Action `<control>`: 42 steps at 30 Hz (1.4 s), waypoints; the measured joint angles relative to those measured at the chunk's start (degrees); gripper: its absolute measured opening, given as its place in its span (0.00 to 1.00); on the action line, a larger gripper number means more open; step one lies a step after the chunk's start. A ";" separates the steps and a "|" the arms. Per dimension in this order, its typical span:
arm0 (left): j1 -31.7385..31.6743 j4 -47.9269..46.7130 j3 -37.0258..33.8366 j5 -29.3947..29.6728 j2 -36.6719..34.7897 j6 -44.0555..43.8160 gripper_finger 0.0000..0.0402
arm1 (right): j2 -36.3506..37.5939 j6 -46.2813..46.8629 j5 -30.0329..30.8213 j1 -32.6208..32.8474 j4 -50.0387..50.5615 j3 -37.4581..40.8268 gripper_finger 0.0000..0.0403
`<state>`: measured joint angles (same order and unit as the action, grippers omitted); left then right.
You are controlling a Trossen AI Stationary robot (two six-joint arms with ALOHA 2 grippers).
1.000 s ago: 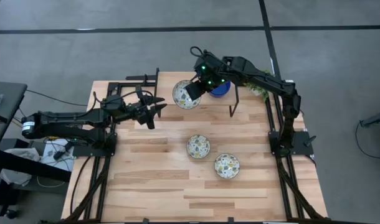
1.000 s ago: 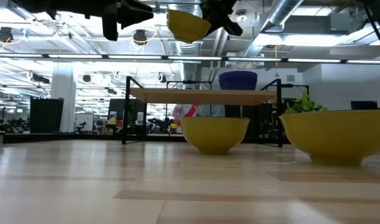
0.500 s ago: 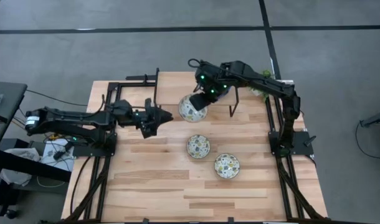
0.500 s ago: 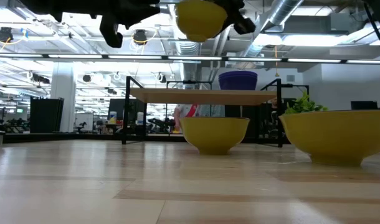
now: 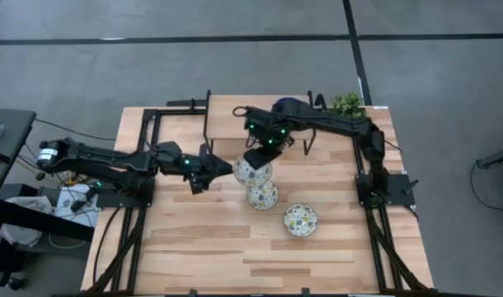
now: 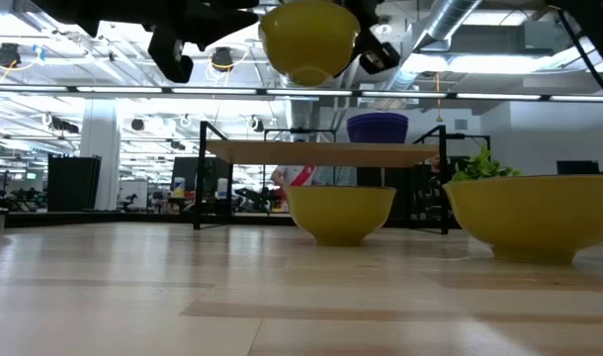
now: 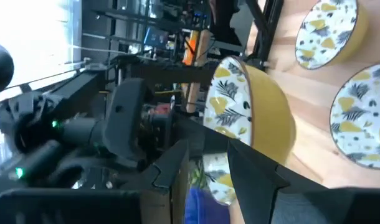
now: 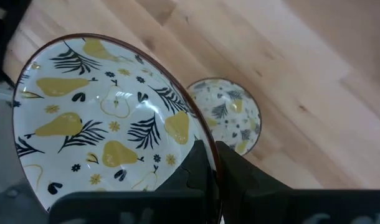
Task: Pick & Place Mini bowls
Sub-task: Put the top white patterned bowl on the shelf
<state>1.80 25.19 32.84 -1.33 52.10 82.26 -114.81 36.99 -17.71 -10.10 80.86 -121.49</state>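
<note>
Two dark jointed arms with green indicator lights

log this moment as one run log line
right gripper: shut on rim of white leaf-patterned mini bowl, held in the air | left gripper: open beside it | two matching bowls: on wooden table
</note>
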 joint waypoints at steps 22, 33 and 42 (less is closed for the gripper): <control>8.83 -3.28 0.04 8.03 2.07 -6.27 0.28 | -2.96 -1.58 -4.36 1.43 0.65 -0.11 0.01; 10.80 -3.54 0.04 10.13 3.13 -9.09 0.28 | -2.96 -1.47 -5.34 1.37 0.62 -0.11 0.01; 10.75 -3.35 0.02 9.88 3.75 -9.27 0.28 | -3.22 0.00 -6.34 2.24 -0.95 -0.17 0.01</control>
<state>12.55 21.83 32.86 8.55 55.86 72.99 -118.03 36.98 -24.05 -7.86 79.91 -121.66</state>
